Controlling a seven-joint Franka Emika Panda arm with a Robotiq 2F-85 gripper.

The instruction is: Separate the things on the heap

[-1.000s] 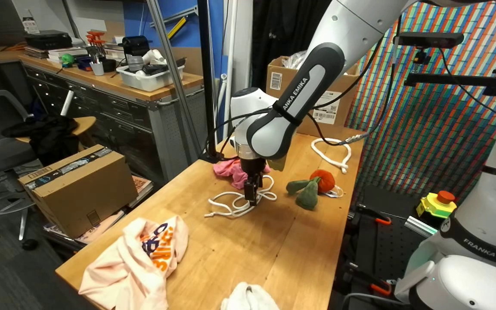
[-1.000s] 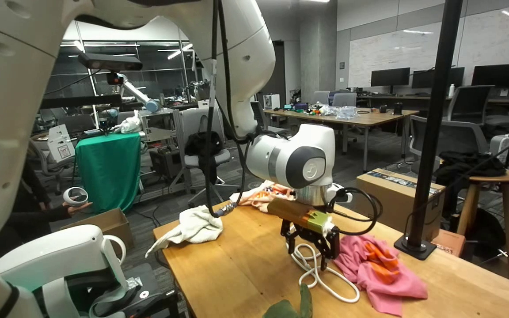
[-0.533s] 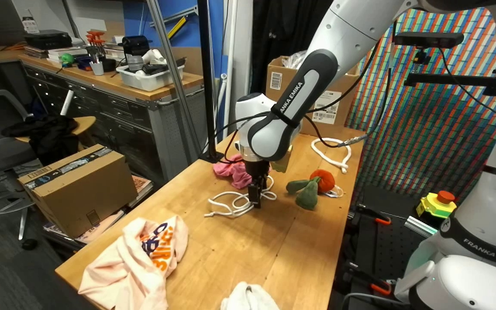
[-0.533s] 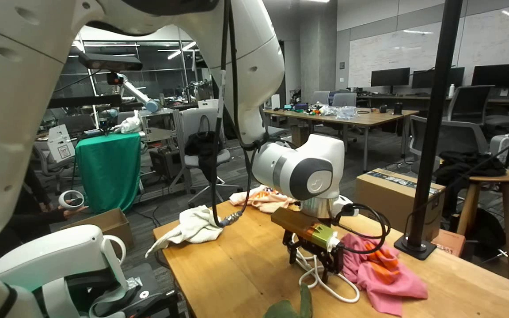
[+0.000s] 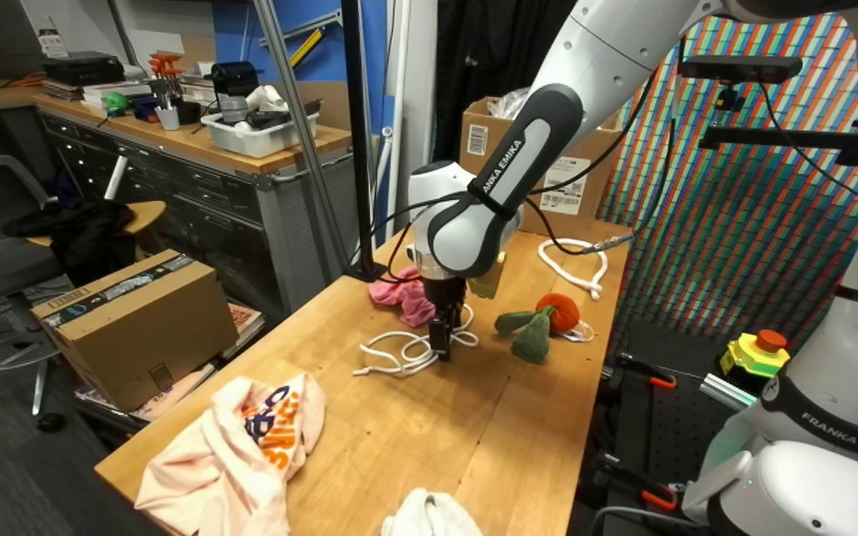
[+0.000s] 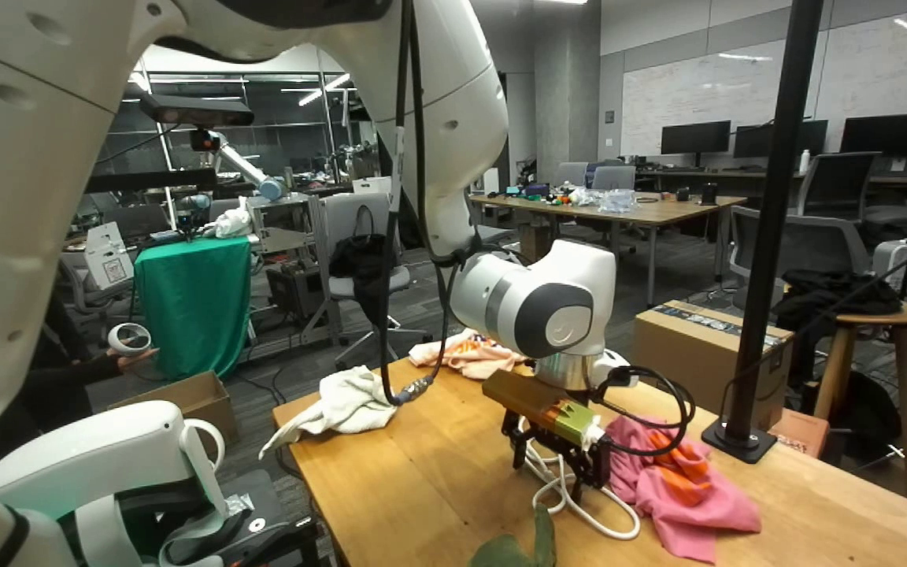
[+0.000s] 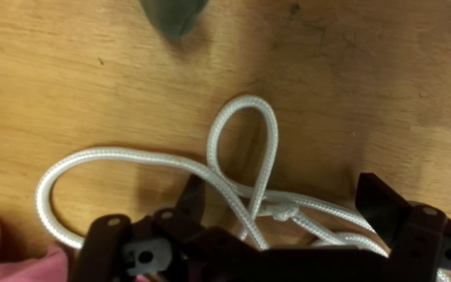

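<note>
The white looped cord (image 7: 227, 190) lies under the wide-spread gripper (image 7: 281, 192)

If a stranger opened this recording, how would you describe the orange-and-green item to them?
In an exterior view, find the wooden table, then the end effector over it. Just to its right in the picture lies the item: rounded, orange, with green lobes. The white cord and pink cloth nearby show no green.

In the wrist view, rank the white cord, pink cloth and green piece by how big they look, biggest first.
1. White cord, going by its spread
2. Pink cloth, cut off by the frame
3. Green piece, only a tip in frame
</note>
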